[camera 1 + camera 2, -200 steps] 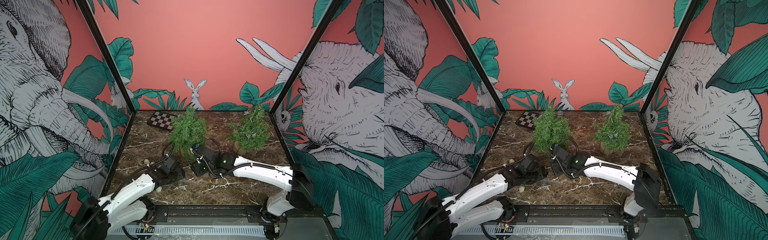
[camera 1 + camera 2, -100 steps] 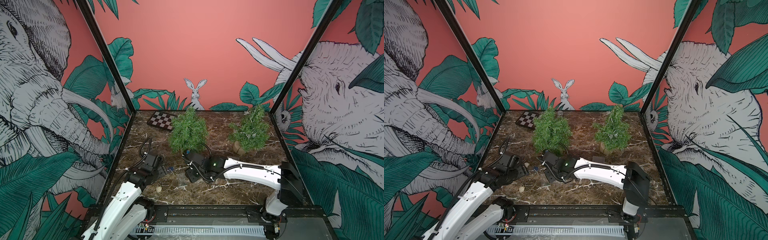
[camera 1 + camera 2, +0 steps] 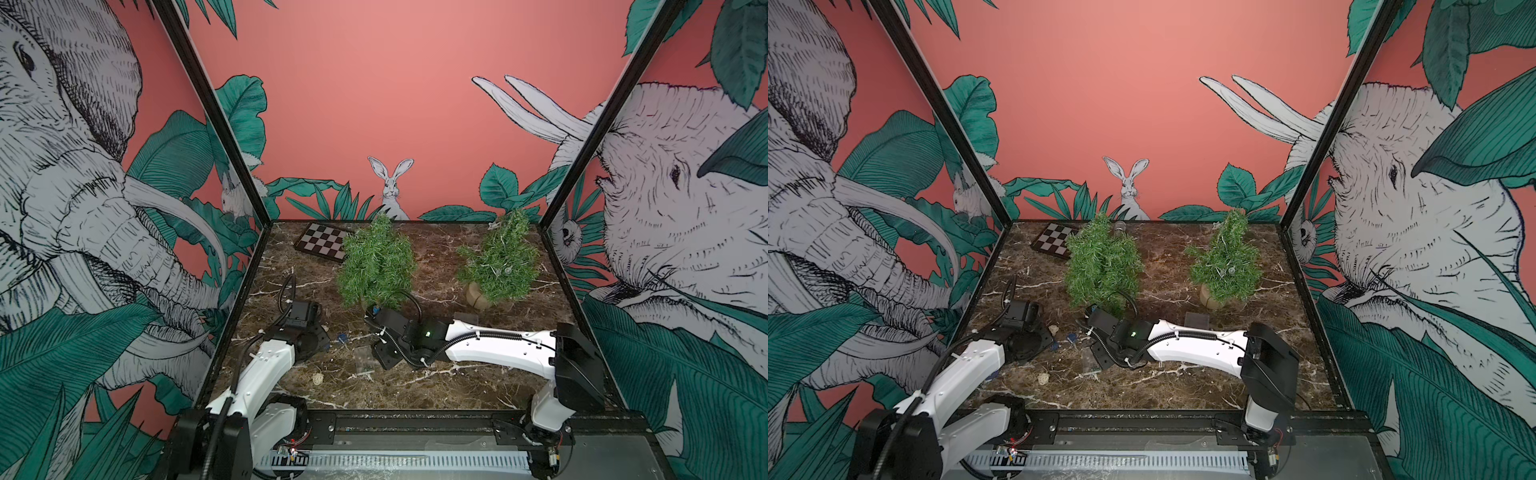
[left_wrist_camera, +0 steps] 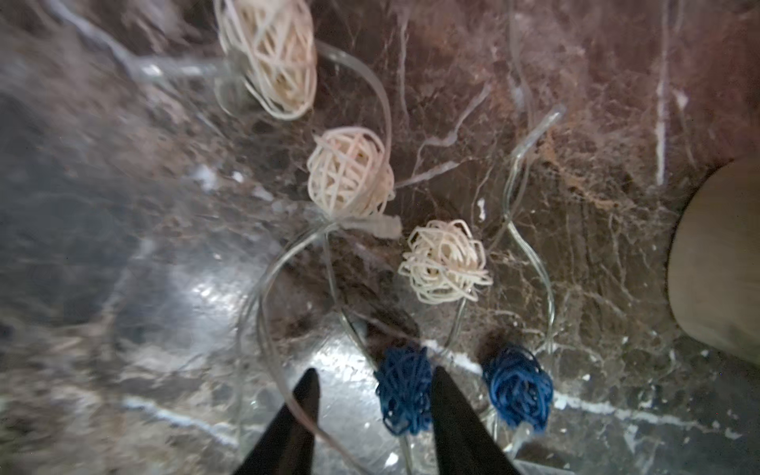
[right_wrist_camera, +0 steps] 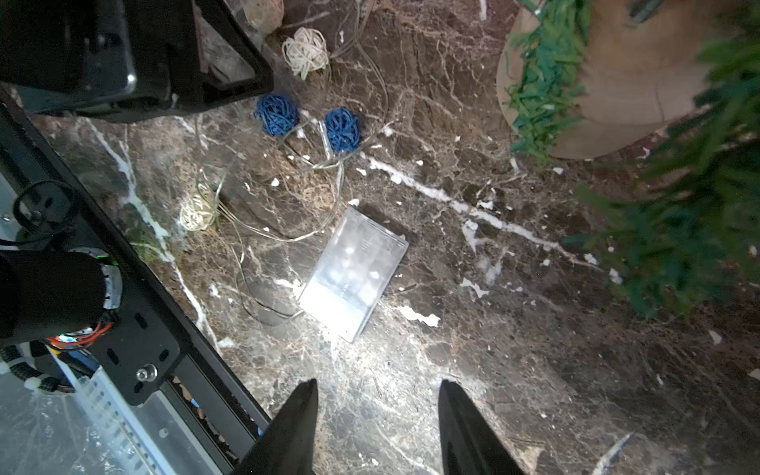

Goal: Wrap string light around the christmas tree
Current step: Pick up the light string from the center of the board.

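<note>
Left pincer (image 4: 375, 382): jaws partly apart, low over the marble table (image 4: 596, 205). One blue ball (image 4: 405, 395) of the string light (image 4: 349, 172) sits between my fingers. It touches one finger (image 4: 448, 399). The other finger (image 4: 306, 395) stands clear of it, with a loop of clear wire running across it. Not clamped on anything. A second blue ball (image 4: 518, 388) lies just outside the jaws, and cream balls (image 4: 444, 261) lie further out along the wire.

Right pincer (image 5: 376, 395): jaws apart, holding nothing, bare marble between them. The clear battery box (image 5: 353, 275) lies flat on the table beyond the tips.

In both top views the string light lies loose on the marble between my two arms, near and left of the left christmas tree (image 3: 376, 266). The right christmas tree (image 3: 498, 262) stands well apart, far right.
</note>
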Motion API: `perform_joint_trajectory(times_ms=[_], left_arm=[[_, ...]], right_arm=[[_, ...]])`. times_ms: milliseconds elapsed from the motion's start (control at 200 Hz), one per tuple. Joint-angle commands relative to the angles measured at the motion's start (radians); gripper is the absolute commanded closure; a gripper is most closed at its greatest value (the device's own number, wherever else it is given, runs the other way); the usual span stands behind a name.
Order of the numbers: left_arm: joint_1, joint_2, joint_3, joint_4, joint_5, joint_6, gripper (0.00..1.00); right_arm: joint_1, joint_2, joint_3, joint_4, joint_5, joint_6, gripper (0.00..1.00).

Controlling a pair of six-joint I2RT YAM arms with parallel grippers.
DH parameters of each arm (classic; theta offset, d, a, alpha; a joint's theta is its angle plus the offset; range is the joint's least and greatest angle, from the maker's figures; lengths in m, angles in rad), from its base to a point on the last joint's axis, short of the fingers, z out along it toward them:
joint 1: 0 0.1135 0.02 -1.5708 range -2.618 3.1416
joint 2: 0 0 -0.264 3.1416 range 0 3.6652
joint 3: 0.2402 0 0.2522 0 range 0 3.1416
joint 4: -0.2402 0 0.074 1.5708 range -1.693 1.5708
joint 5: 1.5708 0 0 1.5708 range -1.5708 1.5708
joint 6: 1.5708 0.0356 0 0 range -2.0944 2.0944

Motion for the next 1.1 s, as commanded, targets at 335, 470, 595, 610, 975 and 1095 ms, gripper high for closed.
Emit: perform_joint_trajectory(times_ms=[335, 470, 595, 610, 975, 1095], left_arm=[[0.013, -0.131, 0.261, -0.156, -0.074, 0.176, 1.00], [0.011, -0.151, 0.415, -0.234, -0.020, 0.271, 1.00], [0.010, -0.165, 0.499, -0.216, 0.097, 0.329, 1.00], [0.009, -0.166, 0.505, -0.207, 0.116, 0.335, 1.00], [0.002, -0.142, 0.705, -0.229, 0.417, 0.441, 1.00], [0.001, -0.106, 0.822, -0.339, 0.464, 0.483, 1.00]], right_arm=[[0.001, 0.002, 0.039, 0.010, -0.008, -0.060, 0.50], [0.001, 0.010, 0.055, 0.027, -0.013, -0.074, 0.50], [0.001, 0.004, 0.084, 0.041, -0.014, -0.110, 0.50], [0.001, 0.001, 0.086, 0.043, -0.014, -0.113, 0.50], [-0.029, -0.065, 0.140, 0.158, -0.023, -0.282, 0.45], [-0.062, -0.049, 0.152, 0.241, -0.047, -0.308, 0.46]])
